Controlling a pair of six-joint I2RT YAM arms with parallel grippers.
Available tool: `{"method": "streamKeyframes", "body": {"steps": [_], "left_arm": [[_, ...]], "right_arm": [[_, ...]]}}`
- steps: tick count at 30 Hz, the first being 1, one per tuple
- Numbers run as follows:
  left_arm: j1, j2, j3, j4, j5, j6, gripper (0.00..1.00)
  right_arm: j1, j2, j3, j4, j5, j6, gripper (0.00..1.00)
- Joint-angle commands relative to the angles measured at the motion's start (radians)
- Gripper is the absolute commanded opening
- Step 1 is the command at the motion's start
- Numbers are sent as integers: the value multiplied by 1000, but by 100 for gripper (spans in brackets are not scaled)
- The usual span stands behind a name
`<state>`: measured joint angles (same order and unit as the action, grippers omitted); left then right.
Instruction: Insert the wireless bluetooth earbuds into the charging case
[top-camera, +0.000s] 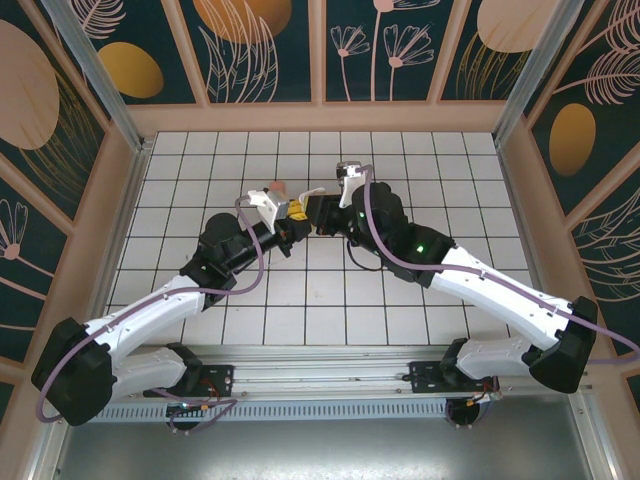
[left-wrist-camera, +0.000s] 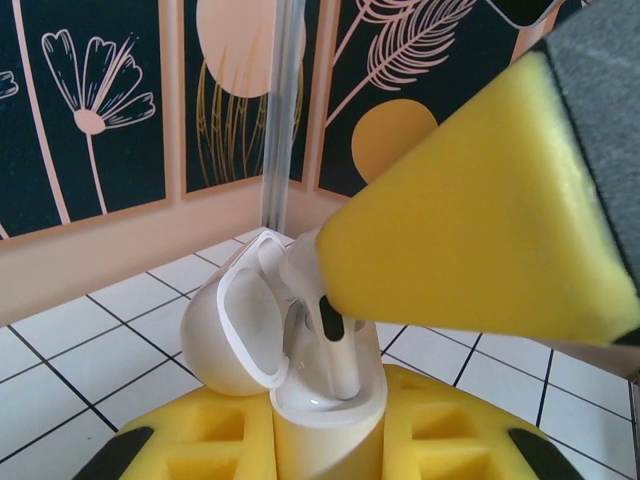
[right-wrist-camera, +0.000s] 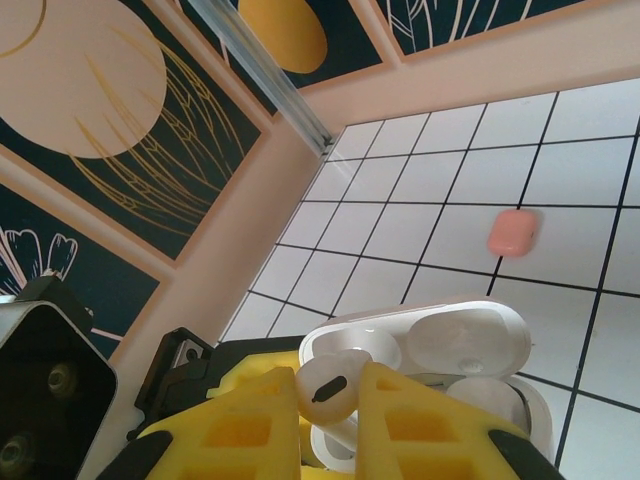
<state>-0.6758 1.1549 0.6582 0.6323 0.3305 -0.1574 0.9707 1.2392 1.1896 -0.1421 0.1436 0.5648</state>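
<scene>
Plainly, the left gripper (left-wrist-camera: 325, 445) is clenched on the white charging case (left-wrist-camera: 325, 405), its yellow pads (left-wrist-camera: 200, 440) pressing the body from either side; the lid (left-wrist-camera: 235, 330) of the case stands swung open to one side, leaving the mouth bared; just above the case sits the right gripper (right-wrist-camera: 335, 400), jaws pinched tight on a white earbud (right-wrist-camera: 325, 388); seen from the left wrist, the stem of that earbud reaches down into the open mouth of the case, the head held above it, and whether it touches bottom I cannot tell; beyond the case, well apart from it, a pink case (right-wrist-camera: 512, 232) lies closed on the tiled floor (right-wrist-camera: 600, 130); from above, both grippers meet tip to tip at the case.
</scene>
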Motion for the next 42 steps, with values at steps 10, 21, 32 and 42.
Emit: {"method": "streamKeyframes", "body": {"steps": [10,21,32,42], "left_arm": [[-7,9,0,65,-7,17,0],[-8,-4,-2,60,-26,35,0],[-7,-19,-11,64,-34,35,0],[-8,-26,-13,60,-38,33,0]], "right_arm": [[4,21,-18,41,-19,65,16],[1,26,-37,-31,-3,121,20],[-2,26,-41,-41,-1,135,25],[-2,25,-40,-43,-7,140,28]]}}
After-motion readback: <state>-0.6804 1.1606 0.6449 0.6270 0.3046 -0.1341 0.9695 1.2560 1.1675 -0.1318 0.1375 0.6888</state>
